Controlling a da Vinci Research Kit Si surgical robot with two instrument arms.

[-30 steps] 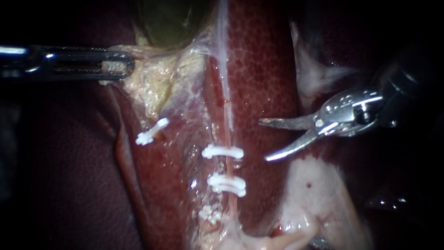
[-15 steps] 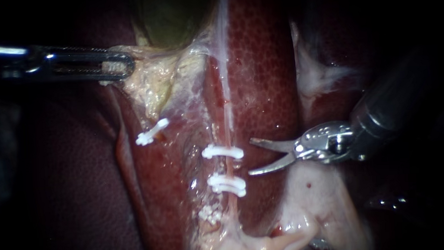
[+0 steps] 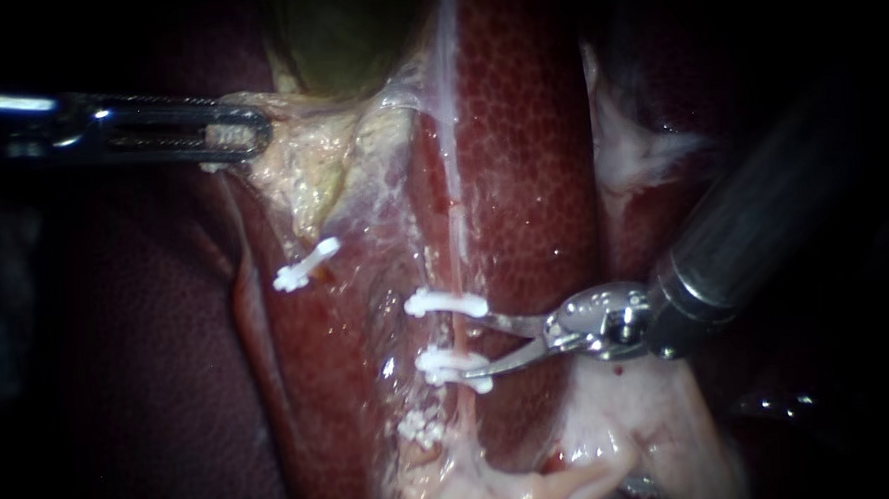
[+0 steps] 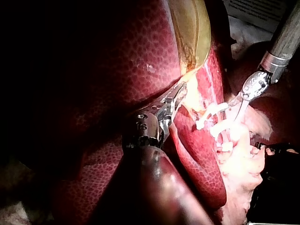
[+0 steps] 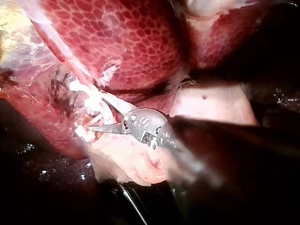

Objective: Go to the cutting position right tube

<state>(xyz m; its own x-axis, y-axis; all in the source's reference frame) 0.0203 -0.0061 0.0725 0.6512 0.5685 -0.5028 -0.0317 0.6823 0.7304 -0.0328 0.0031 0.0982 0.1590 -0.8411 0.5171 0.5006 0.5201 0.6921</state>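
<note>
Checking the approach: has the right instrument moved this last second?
Yes: the right instrument moved left and down, reaching between the upper clip and lower clip.

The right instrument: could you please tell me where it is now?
In the endoscope view the right instrument comes in from the upper right, its open jaws at the right tube, between two white clips.

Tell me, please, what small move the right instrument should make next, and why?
Probably ease the right instrument slightly forward, jaws open: its tips only just reach the right tube, between the upper clip and lower clip, not yet across it.
</note>
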